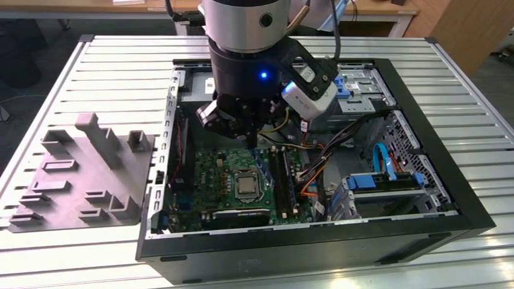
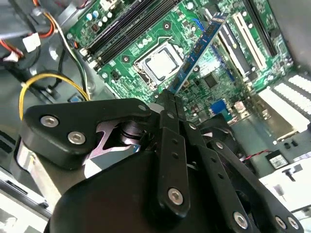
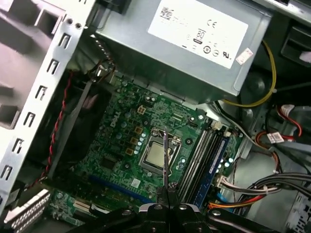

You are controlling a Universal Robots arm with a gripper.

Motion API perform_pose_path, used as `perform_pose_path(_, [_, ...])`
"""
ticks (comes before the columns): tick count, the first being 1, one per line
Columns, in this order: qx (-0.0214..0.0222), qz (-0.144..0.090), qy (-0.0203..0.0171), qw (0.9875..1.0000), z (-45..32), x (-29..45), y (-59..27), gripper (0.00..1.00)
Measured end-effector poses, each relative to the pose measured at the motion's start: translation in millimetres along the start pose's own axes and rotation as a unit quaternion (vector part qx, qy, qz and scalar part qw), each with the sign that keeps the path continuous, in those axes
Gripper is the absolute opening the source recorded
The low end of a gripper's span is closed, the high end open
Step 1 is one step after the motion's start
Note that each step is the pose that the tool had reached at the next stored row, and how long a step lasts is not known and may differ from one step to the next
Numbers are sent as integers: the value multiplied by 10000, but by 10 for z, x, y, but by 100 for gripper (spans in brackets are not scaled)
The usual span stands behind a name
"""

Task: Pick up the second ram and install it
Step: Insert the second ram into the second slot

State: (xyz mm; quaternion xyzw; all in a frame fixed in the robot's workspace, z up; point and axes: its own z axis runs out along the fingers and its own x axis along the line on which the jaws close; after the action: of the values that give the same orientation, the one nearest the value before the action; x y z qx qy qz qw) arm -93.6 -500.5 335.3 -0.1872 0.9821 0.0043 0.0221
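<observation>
Jaws of the gripper [image 2: 171, 97] pinch the second ram [image 2: 197, 51], motherboard [image 3: 121, 131] below them, apparently the carrying step; seating likely needs alignment with the empty slot [image 3: 199, 151] beside them.

Matt end effector [image 2: 171, 100], ribbed metal table [image 1: 120, 66]

The long thin memory stick [image 2: 198, 51] is blue with small pale spots. The flat motherboard [image 3: 121, 141] is green with a silver square [image 3: 156, 155]. The metal gripper [image 2: 171, 97] is black. The metal power box [image 3: 160, 63] is grey with a white label [image 3: 201, 24]. One looping wire [image 2: 48, 76] is yellow.
</observation>
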Motion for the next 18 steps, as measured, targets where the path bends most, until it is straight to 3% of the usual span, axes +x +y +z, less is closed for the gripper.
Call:
perform_pose_path(5, [8,411,-4,9992,11,0,0,11])
perform_pose_path(9, [13,739,-8,9973,20,1,0,11])
perform_pose_path(14, [21,1144,-12,9934,31,1,0,11])
perform_pose_path(18, [27,1473,-16,9891,40,2,0,11])
